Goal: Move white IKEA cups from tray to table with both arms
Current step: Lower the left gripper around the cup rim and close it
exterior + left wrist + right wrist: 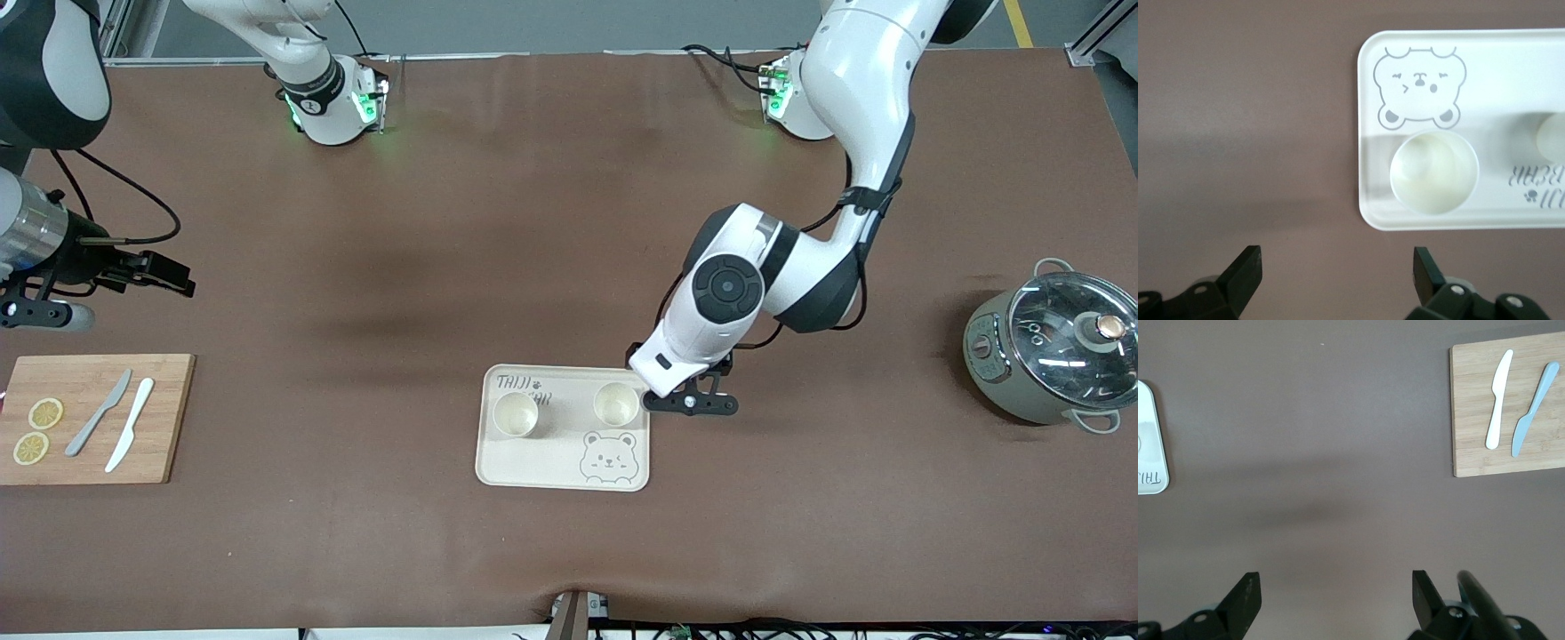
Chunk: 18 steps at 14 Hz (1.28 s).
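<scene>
Both white IKEA cups sit upright on the bear tray point(542, 471), along its edge farther from the front camera: one cup point(615, 404) toward the left arm's end, the other cup point(516, 414) toward the right arm's end, well apart. Neither is on the brown surface point(800, 533) yet. Left hand point(1338, 275) hangs over the surface just off the tray's rim, beside the nearer-end cup, fingers spread wide, holding nothing. Right hand point(1337, 595) waits over bare surface between the tray and the bamboo cutting board point(89, 418), also spread wide and empty. Step in hand looks like the left arm's approach. To do it well: centre the fingers astride the cup, drop until the pads are below the rim, close gently since the taper could let it slip, lift straight up to clear the tray's raised rim.
</scene>
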### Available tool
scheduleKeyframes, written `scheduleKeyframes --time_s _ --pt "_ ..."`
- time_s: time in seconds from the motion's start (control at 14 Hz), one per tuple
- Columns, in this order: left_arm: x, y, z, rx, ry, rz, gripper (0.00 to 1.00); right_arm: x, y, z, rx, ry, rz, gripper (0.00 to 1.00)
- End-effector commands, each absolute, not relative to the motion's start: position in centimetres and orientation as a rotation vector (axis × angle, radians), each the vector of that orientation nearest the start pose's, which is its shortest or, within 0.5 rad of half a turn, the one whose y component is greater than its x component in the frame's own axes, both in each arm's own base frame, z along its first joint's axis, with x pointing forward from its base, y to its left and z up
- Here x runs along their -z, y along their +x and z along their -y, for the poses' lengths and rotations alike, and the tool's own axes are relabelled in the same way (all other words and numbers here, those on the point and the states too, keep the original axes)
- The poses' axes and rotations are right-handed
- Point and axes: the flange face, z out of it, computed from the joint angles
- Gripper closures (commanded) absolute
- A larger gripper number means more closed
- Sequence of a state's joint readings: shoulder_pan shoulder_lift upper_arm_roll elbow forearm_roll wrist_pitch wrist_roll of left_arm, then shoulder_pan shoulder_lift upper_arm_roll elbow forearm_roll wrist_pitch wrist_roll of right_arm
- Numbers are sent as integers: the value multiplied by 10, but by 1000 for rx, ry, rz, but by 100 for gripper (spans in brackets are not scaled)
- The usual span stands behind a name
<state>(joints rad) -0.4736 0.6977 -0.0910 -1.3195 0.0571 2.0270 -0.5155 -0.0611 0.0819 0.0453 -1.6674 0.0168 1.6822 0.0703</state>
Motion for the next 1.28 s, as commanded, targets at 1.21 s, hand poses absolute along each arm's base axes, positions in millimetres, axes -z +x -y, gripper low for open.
scheduleKeyframes --time_s 1.21 --pt "-222 644 405 166 -3119 24 0 -547 576 7 -77 -3122 -149 0"
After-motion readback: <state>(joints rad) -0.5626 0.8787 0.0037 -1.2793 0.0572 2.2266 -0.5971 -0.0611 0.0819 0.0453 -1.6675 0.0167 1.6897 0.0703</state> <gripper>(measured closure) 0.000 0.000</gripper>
